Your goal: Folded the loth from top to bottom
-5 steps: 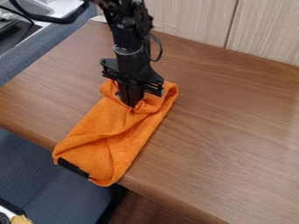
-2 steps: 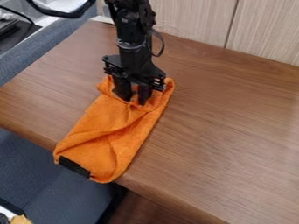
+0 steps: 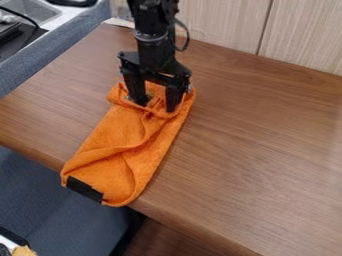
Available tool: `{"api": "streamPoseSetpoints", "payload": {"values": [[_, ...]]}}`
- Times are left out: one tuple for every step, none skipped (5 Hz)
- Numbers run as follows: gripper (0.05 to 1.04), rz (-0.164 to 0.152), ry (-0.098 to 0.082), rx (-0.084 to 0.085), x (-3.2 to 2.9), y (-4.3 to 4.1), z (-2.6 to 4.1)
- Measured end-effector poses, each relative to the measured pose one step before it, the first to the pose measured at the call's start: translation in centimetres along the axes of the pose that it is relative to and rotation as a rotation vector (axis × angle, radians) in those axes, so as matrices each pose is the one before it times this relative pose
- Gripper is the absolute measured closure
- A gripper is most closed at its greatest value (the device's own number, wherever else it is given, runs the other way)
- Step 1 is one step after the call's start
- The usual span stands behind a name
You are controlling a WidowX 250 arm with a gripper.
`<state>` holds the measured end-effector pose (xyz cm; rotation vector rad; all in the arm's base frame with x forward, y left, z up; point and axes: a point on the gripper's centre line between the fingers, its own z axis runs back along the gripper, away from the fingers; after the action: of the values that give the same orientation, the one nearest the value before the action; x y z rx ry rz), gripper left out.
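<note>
Orange cloth (image 3: 117,157): lies below the gripper (image 3: 157,102), its far end directly under the fingertips, the rest running down and left of them to the table's edge. Black patch (image 3: 85,190) on the near end. Creases across the middle. Gripper: fingers spread apart, pointing down, cloth visible between. Wooden table (image 3: 260,145) beneath; pale wall panels (image 3: 220,22) behind the gripper.

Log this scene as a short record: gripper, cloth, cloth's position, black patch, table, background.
Gripper: black, over the cloth's far end, fingers parted
Cloth: orange, creased, its far end bunched up
Cloth position: on the table, from below the gripper to the table's near edge
Black patch: on the cloth's near end
Table: brown, wood-grained
Background: pale panelled wall behind the table
</note>
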<state>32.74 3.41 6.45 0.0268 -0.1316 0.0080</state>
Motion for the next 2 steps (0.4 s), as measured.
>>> {"api": "streamPoseSetpoints", "payload": {"values": [[0.083,-0.0006,-0.0349,-0.028,1.25,-0.345,2.57],[0.083,0.0124,-0.0654,-0.031,1.228,-0.23,2.907]]}}
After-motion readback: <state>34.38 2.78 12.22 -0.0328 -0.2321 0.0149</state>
